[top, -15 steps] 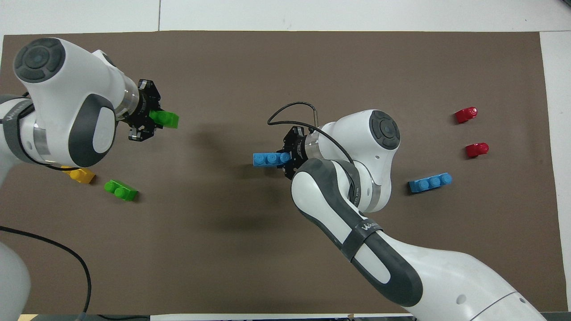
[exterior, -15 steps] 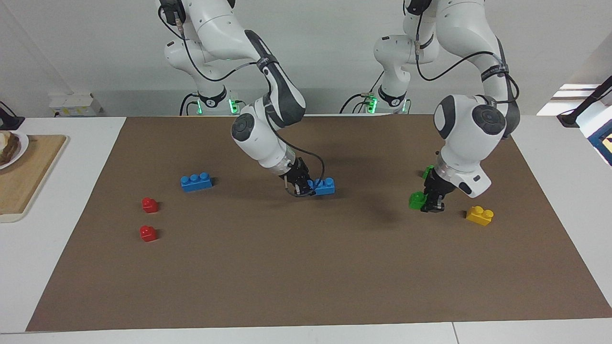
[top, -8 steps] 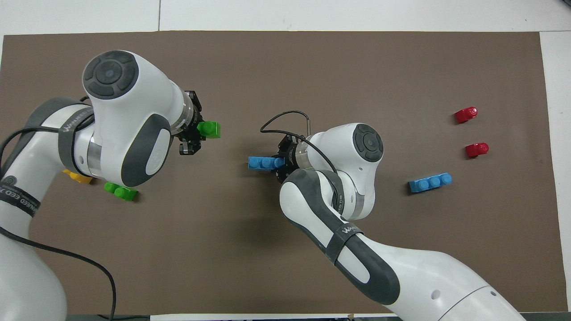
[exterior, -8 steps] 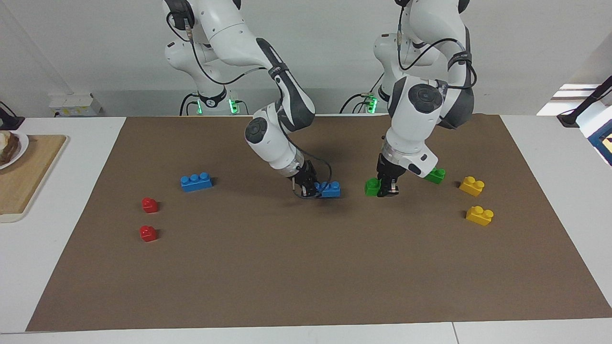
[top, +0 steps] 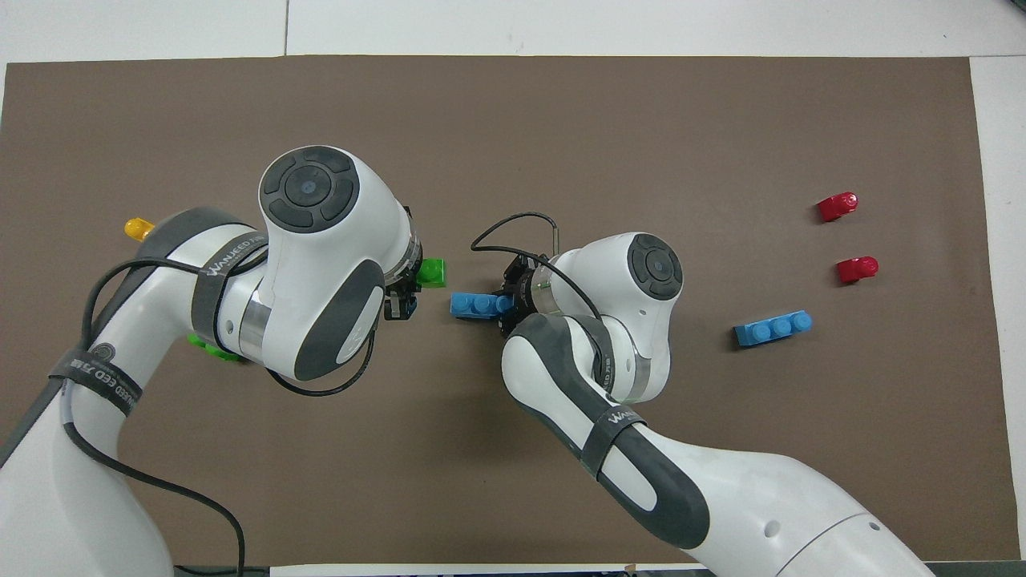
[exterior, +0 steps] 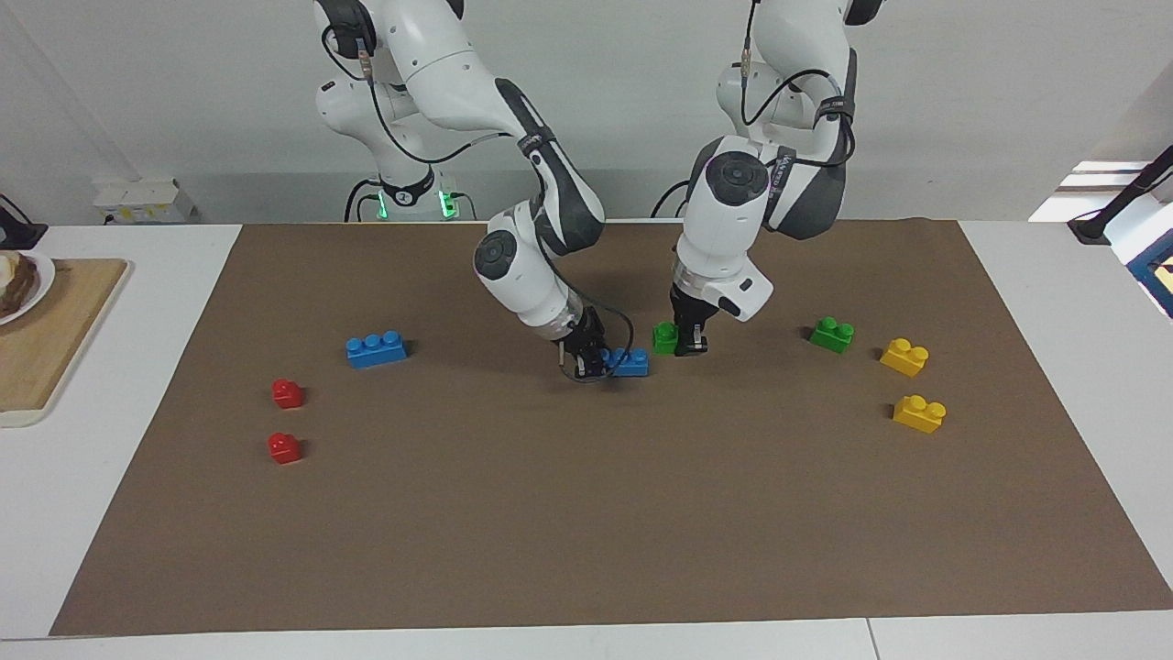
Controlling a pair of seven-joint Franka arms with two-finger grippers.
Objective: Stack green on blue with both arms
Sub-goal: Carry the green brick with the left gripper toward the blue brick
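My left gripper (exterior: 689, 345) is shut on a green two-stud brick (exterior: 664, 337) and holds it well above the middle of the brown mat; the brick also shows in the overhead view (top: 434, 272). My right gripper (exterior: 591, 360) is shut on one end of a blue three-stud brick (exterior: 630, 363), held close to the mat, also in the overhead view (top: 473, 304). The green brick is beside the blue brick's free end and much higher, with a small sideways gap between them. A second blue brick (exterior: 376, 349) lies toward the right arm's end. A second green brick (exterior: 832, 334) lies toward the left arm's end.
Two yellow bricks (exterior: 904, 357) (exterior: 919, 413) lie on the brown mat (exterior: 586, 532) near the second green brick. Two red bricks (exterior: 287, 393) (exterior: 283, 448) lie toward the right arm's end. A wooden board (exterior: 46, 339) with a plate sits off the mat there.
My left gripper has carried the green brick from near the yellow bricks toward the middle, up to the blue brick. My right gripper has shifted only slightly with the blue brick.
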